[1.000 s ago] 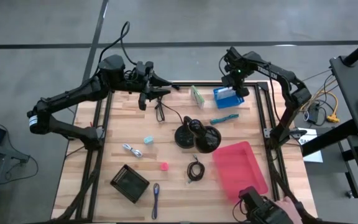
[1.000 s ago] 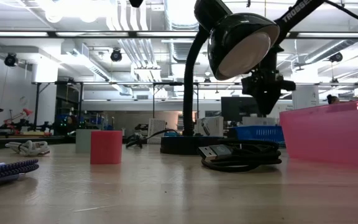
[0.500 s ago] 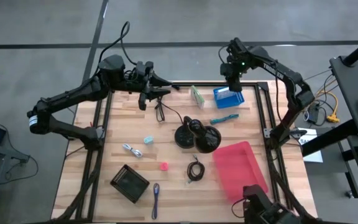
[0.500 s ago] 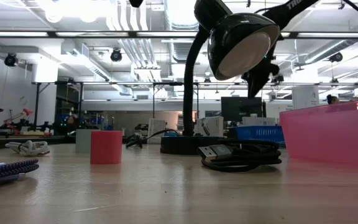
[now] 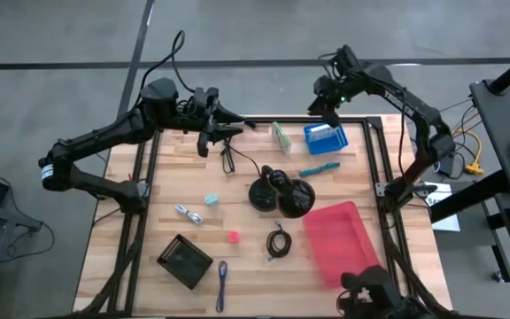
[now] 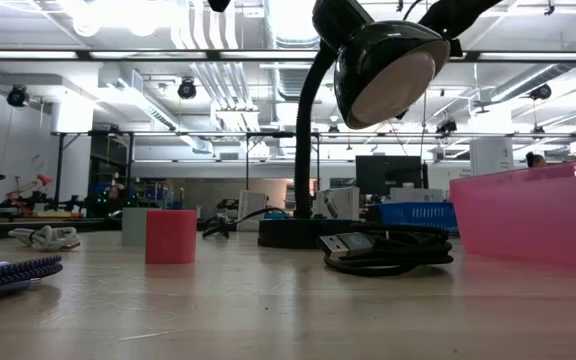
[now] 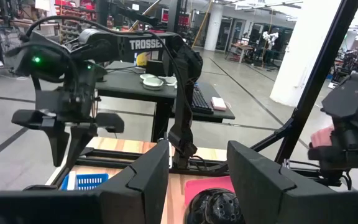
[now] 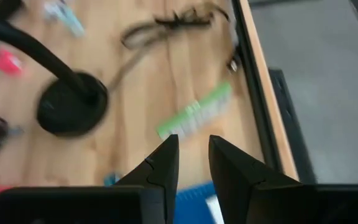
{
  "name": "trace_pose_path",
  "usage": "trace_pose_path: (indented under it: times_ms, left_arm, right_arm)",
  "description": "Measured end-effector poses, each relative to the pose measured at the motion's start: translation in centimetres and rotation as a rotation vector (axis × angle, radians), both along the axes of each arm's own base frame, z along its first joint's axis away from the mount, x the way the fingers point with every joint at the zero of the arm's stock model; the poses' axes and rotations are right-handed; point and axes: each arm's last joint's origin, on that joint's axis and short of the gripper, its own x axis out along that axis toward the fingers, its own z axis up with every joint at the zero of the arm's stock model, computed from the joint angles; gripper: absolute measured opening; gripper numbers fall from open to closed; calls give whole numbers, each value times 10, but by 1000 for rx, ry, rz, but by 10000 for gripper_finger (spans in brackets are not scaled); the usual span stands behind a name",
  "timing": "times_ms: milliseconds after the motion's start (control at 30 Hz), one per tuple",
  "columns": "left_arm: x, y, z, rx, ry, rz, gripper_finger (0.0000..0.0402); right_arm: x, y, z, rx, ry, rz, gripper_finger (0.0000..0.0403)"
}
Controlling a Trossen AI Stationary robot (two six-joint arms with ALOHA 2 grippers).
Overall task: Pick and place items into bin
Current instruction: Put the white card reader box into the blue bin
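Right tool (image 5: 319,99) raised above the far edge of the worktop (image 5: 162,199), just beyond the blue basket (image 5: 325,137). Its fingers (image 8: 166,163) stand a narrow gap apart with nothing between them. The right wrist view looks down on the green-white packet (image 8: 194,112), blurred.

Left tool (image 5: 227,126) waits over the far left part of the worktop, fingers (image 7: 146,174) spread apart, empty.

Items on the worktop, high view:
- green-white packet (image 5: 280,136) just left of the blue basket
- teal marker (image 5: 320,167) between basket and red bin (image 5: 342,243)
- pale-blue cube (image 5: 211,199) left of the black lamp (image 5: 280,192)
- bundled white cable (image 5: 187,213) near the cube, toward the front
- pink cube (image 5: 234,237) and coiled black cable (image 5: 278,241) near the middle front, cable just left of the bin
- bundled purple-blue braided cable at the front edge, beside a black box (image 5: 184,260)

The red bin is empty. A long thin black cord (image 5: 230,160) lies below the left tool.
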Motion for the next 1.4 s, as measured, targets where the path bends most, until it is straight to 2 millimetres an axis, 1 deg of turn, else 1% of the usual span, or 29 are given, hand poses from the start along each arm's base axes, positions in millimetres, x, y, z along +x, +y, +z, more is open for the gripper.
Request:
trace_pose_path:
  times_ms: [200,333,533,633,733,833,1067,1200,1267,1400]
  left_arm:
    - [0,0,0,0,0,0,147]
    - [0,0,0,0,0,3,147]
    - [0,0,0,0,0,4,147]
    - [0,0,0,0,0,6,147]
    - [0,0,0,0,0,7,147]
    - [0,0,0,0,0,8,147]
    - [0,1,0,0,0,45,147]
    - [0,2,0,0,0,58,147]
    - [0,2,0,0,0,57,147]
    - [0,2,0,0,1,57,147]
  right_arm:
    - [4,4,13,94,-223,90,77]
    - [5,5,20,137,-325,138,74]
    - [4,7,26,130,-356,149,68]
    - [4,7,26,158,-349,126,68]
    - [4,7,27,210,-330,58,68]
    - [8,6,26,242,-265,-77,68]
    - [16,6,23,218,-81,-540,68]
    - [22,11,25,236,-77,-573,68]
    - [25,16,27,278,-70,-588,68]
    - [33,27,31,293,-63,-504,73]
